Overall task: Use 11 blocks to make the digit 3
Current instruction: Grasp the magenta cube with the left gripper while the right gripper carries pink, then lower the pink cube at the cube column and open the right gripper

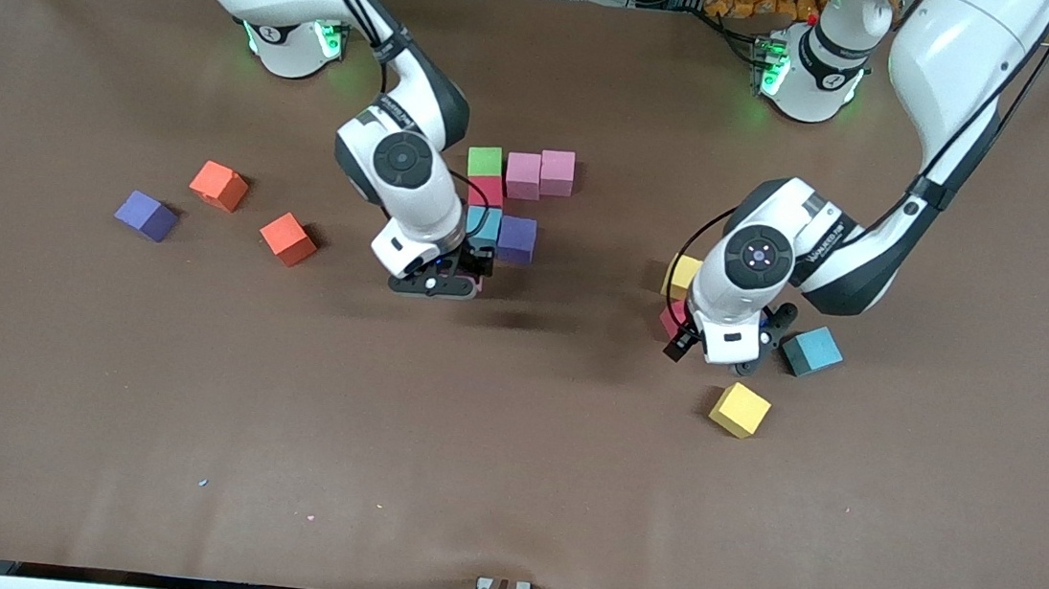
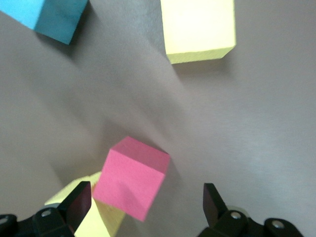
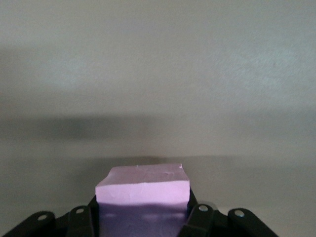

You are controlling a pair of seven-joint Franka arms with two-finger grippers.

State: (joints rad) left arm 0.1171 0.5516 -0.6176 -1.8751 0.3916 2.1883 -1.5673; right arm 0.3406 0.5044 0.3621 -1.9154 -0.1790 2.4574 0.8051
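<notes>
On the brown table point(image 1: 92, 388) the started cluster of blocks point(image 1: 520, 193) sits at my twelve o'clock, my right gripper point(image 3: 143, 219) clenched on a pink block point(image 3: 143, 190) beside it (left gripper point(image 2: 143, 207) spread over a red block point(image 2: 131, 175)), and lowering askew could nudge neighbours.

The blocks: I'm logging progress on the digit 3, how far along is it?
Done: six blocks clustered mid-table. In hand: right gripper shut on a pink block beside them; left gripper open over a red block. Left: loose blocks at both ends.
</notes>
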